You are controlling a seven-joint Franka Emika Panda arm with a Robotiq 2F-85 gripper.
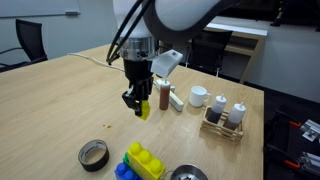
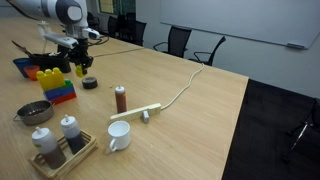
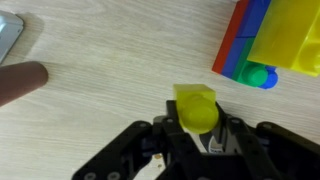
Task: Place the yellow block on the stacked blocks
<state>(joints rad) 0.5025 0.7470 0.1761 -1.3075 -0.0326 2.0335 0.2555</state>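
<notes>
My gripper (image 1: 140,104) is shut on the small yellow block (image 3: 196,106), which it holds above the wooden table; the block also shows between the fingers in an exterior view (image 1: 144,110). The stacked blocks, chunky yellow and blue studded bricks, stand near the table's front edge (image 1: 142,162) and at the left in an exterior view (image 2: 55,84). In the wrist view they sit at the upper right (image 3: 268,38), apart from the held block. In an exterior view the gripper (image 2: 84,68) hovers just right of the stack.
A black tape roll (image 1: 94,154) lies beside the stack. A brown bottle (image 1: 164,96), a white mug (image 1: 198,97), a wooden rack with two shakers (image 1: 225,118), a metal bowl (image 2: 33,111) and a white cable (image 2: 175,95) are on the table.
</notes>
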